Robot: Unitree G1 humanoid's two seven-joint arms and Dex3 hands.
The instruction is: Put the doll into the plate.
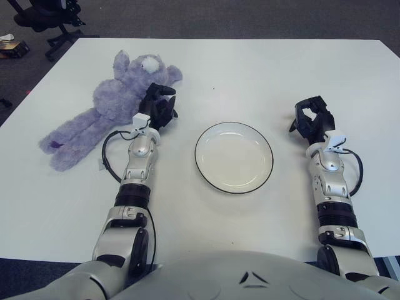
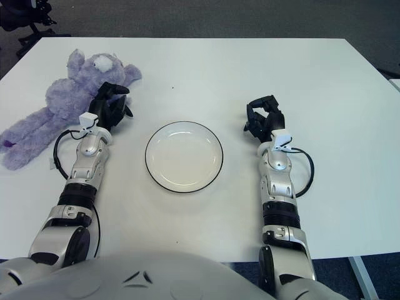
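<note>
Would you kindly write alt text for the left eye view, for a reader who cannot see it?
A purple plush doll lies on a white table, left of an empty white plate. The robot's left hand is at the doll's right edge, not gripping it; the right hand shows right of the plate, holding nothing.

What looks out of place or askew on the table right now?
Nothing stands out. The purple doll lies sprawled diagonally on the white table, left of the empty plate, with no visible damage. The left hand is at the doll's side; the right hand shows right of the plate.
</note>
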